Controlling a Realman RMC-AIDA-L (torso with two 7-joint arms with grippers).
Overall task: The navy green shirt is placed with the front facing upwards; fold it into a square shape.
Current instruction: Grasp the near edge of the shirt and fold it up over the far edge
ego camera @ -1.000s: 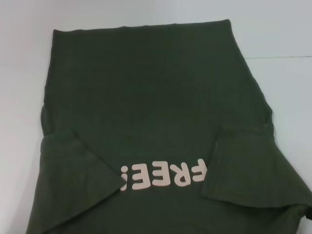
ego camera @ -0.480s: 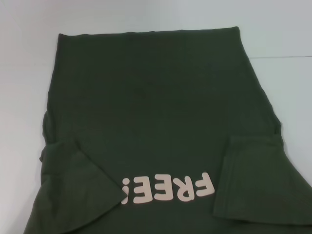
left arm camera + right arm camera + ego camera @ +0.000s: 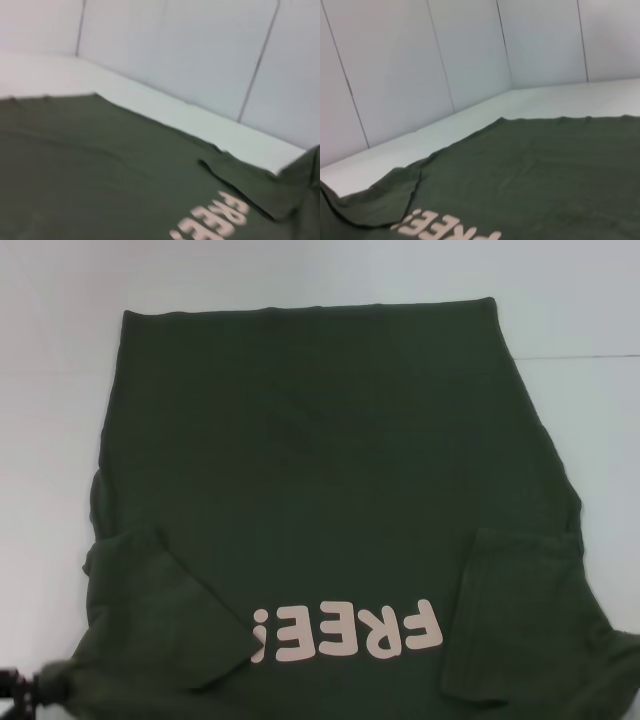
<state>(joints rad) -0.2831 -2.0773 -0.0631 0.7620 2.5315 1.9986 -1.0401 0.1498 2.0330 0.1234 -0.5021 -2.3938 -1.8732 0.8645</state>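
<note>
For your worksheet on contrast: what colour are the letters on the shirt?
Pale pink letters on the dark green shirt, clearest in the head view.

Shirt (image 3: 320,470): soft knit cloth, dark olive green, matt, smooth across the body with faint shallow creases; fine ribbed texture on the folded-in right sleeve (image 3: 510,620). Left sleeve (image 3: 165,615) of the same matt cloth, edges hemmed.
Lettering (image 3: 345,632): pale pink print on the chest, flat and opaque, slightly smoother than the surrounding cloth, no shine.
Table (image 3: 560,310): white, hard and smooth, matt to faintly satin, with a thin seam line on the right side.
Wall panels (image 3: 470,50): white, smooth, flat, matt, divided by thin dark joints.
Left tool (image 3: 20,692): dark, hard material, likely plastic or metal, dull finish; little of it visible.
</note>
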